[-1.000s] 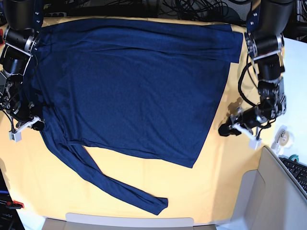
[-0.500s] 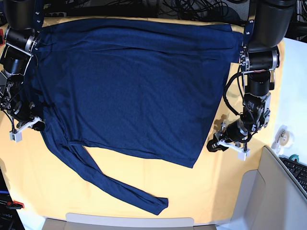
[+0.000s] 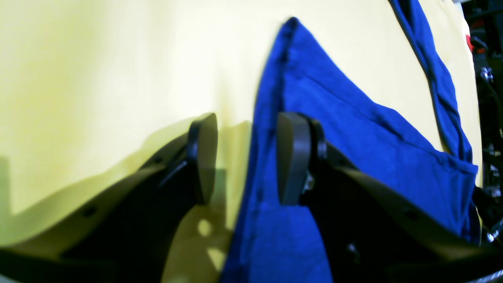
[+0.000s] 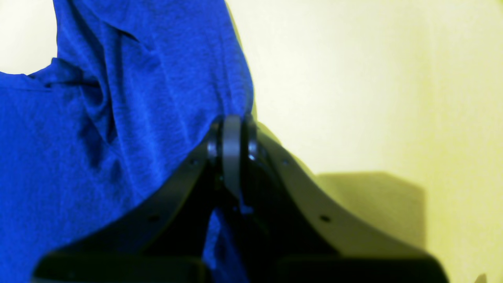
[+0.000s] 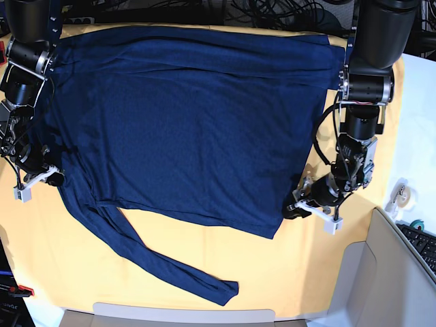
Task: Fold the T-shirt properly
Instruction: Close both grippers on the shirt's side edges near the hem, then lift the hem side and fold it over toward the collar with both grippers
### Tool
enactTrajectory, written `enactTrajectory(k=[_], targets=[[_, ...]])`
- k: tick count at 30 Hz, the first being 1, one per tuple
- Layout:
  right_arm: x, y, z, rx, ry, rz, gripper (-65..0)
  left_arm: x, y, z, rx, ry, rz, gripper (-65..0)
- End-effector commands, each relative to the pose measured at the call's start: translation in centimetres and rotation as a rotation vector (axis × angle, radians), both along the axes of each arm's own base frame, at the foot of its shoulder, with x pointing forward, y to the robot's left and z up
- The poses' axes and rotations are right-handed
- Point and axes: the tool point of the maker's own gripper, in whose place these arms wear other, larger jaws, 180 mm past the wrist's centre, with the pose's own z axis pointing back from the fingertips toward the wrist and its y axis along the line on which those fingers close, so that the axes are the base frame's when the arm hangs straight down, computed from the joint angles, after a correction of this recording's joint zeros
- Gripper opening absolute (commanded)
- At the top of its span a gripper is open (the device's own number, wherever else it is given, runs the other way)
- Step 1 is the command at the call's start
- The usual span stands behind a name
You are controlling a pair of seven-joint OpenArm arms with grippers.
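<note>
The dark navy T-shirt [image 5: 184, 122] lies spread flat on the yellow table cloth [image 5: 320, 259]. One long sleeve [image 5: 170, 269] trails toward the front edge. My left gripper [image 5: 294, 210] is at the shirt's lower right corner. In the left wrist view it [image 3: 247, 120] is open, and the shirt's edge [image 3: 271, 98] runs between its fingers. My right gripper [image 5: 51, 178] is at the shirt's left edge. In the right wrist view it [image 4: 234, 122] is shut on a pinch of the T-shirt [image 4: 118, 118], which bunches up to the pads.
A tape roll [image 5: 402, 194] and a keyboard [image 5: 424, 244] sit on the white surface at the right. A grey bin [image 5: 388, 279] stands at the front right corner. Cables [image 5: 279, 10] lie behind the table. A small red object [image 5: 19, 291] is at the front left.
My left arm has swung left across the yellow cloth to the shirt's lower right corner, and its jaws have widened. The right arm has not moved.
</note>
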Motion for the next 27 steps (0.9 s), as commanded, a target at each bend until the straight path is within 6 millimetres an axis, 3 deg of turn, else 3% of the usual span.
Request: enactTrajectory(k=[1,5,14,19,27], targets=[[-1.9,1.1,-2.2,-0.025,0.127,0.072,-65.0,0.0,-0.8,0.1,0.016,0.024,-0.04,-40.0],[-1.9,1.1,-2.3,-0.024,0.127,0.073,-65.0,0.0,-2.6,0.0,-0.005,0.026,-0.062,-40.0],[-1.9,1.2,-2.3,-0.023,0.127,0.074,-65.0,0.1,-4.1,0.2,-0.023,0.02,-0.079,-40.9],[-1.8,2.2,-2.6,-0.007,0.126,0.083,-65.0,0.1,-4.0,0.2,-0.023,0.021,-0.076,-63.5],[-1.5,2.6,-2.3,-0.004,0.108,0.083,-65.0,0.0,-3.4,0.2,-0.014,0.027,-0.081,-65.0]])
